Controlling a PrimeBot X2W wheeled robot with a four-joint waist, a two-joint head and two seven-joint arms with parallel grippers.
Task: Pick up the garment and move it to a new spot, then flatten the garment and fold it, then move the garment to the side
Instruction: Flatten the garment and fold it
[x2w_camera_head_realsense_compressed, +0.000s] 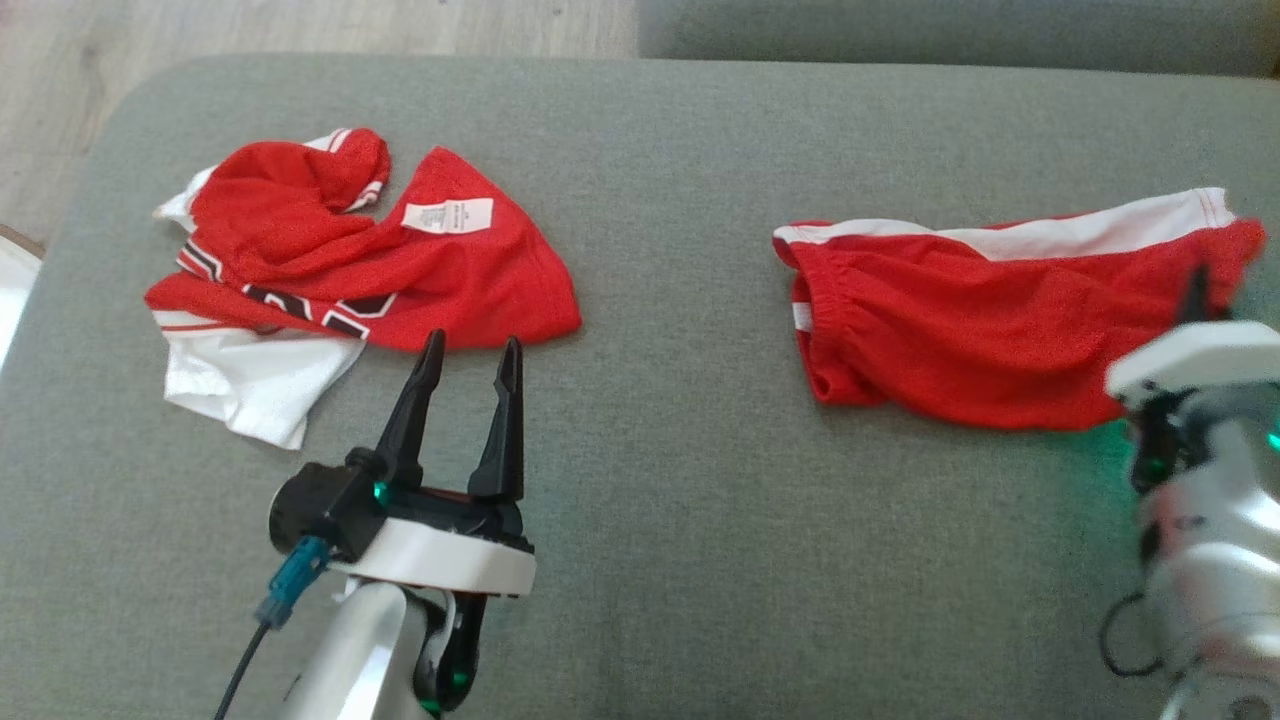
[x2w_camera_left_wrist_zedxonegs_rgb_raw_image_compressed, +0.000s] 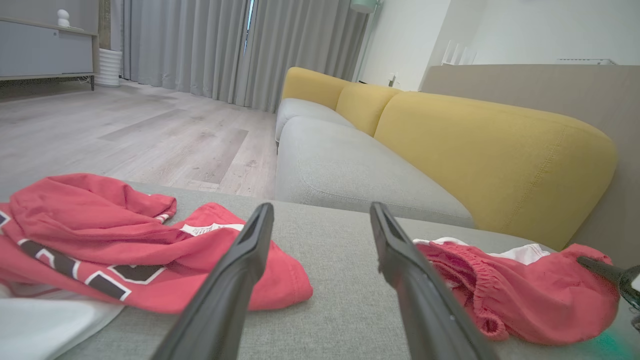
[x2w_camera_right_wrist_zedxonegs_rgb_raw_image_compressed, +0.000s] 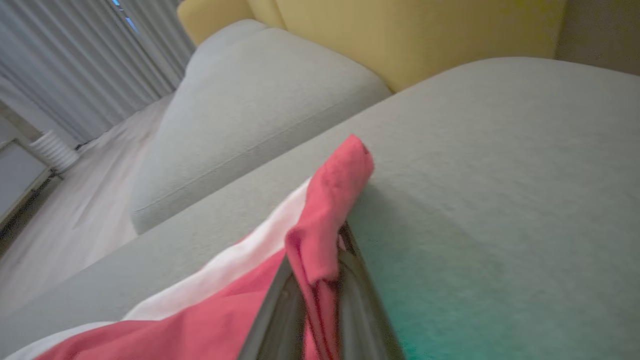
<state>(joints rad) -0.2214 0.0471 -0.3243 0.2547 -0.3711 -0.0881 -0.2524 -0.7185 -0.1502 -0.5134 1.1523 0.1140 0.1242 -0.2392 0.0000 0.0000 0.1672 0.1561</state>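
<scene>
Grey upholstered seat (x2w_camera_head_realsense_compressed: 680, 480) is your surface, with wood floor (x2w_camera_head_realsense_compressed: 250, 30) past its far edge. You have two red pieces on it, well apart. The red shorts (x2w_camera_head_realsense_compressed: 1000, 320), your task garment, lie on the robot's right side, with the white stripe (x2w_camera_head_realsense_compressed: 1050, 238) along the far edge and the gathered waistband (x2w_camera_head_realsense_compressed: 830, 320) toward the middle. The right end effector (x2w_camera_right_wrist_zedxonegs_rgb_raw_image_compressed: 317, 250) is clamped narrow on the shorts' outer corner. In your right wrist view a fold of red cloth sits pinched between the fingers (x2w_camera_right_wrist_zedxonegs_rgb_raw_image_compressed: 280, 310) and pokes up past the tips, raised a little off the seat. The rest of the shorts lies on the seat. The left end effector (x2w_camera_head_realsense_compressed: 473, 340) stands wide and holds nothing, tips just beside the near hem of a crumpled red-and-white jersey (x2w_camera_head_realsense_compressed: 330, 250). Can't tell if they touch it. The jersey's white label (x2w_camera_head_realsense_compressed: 447, 215) faces up. Your left wrist view has a yellow sofa back (x2w_camera_left_wrist_zedxonegs_rgb_raw_image_compressed: 500, 150) and grey curtains (x2w_camera_left_wrist_zedxonegs_rgb_raw_image_compressed: 200, 45) behind.
</scene>
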